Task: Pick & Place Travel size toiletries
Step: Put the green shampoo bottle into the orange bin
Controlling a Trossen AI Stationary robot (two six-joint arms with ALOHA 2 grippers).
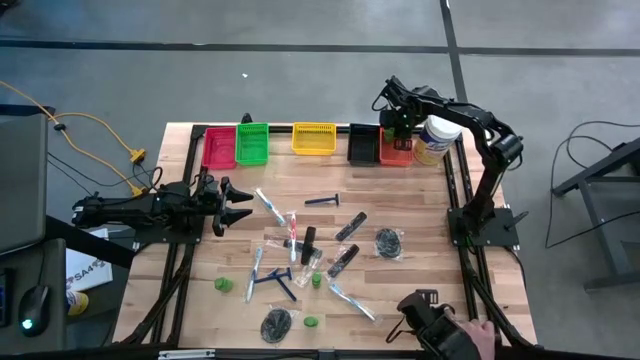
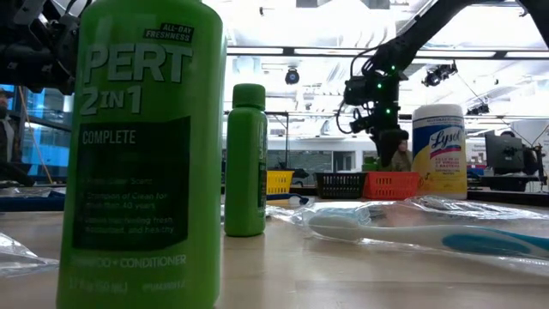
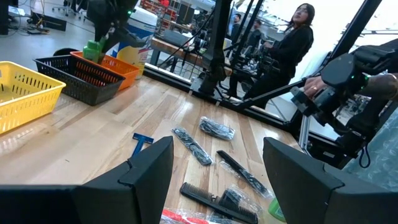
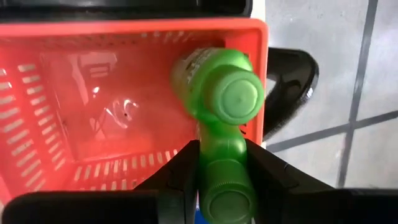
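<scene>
- The right gripper [image 4: 221,168] hangs over the orange bin [image 4: 93,37] at the table's far edge, fingers closed on a green bottle [image 4: 221,186] held between them.
- In the right wrist view a second green bottle [image 4: 217,87] shows above the held one, cap toward the camera, over the orange bin's corner; whether it rests in the bin or leans on its wall I cannot tell.
- The orange bin's floor shows something clear and glossy, too vague to name.
- Along the far edge, left to right in the high view: red bin [image 1: 218,147], green bin [image 1: 252,143], yellow bin [image 1: 313,138], black bin [image 1: 362,144], then the orange bin, with a white jar [image 1: 436,139] beside it.
- The red, green and yellow bins look empty from above; what the black bin holds cannot be made out; the left wrist view shows the yellow bin's visible part bare.
- The left gripper [image 1: 238,203] waits raised at the table's left side, fingers spread wide, holding nothing.
- The remaining toiletries lie loose mid-table: three blue razors [image 1: 322,200], wrapped toothbrushes [image 1: 268,205], black combs [image 1: 350,227], mesh puffs [image 1: 388,242], small green bottles [image 1: 223,285].
- A person stands beyond the table in the left wrist view.
</scene>
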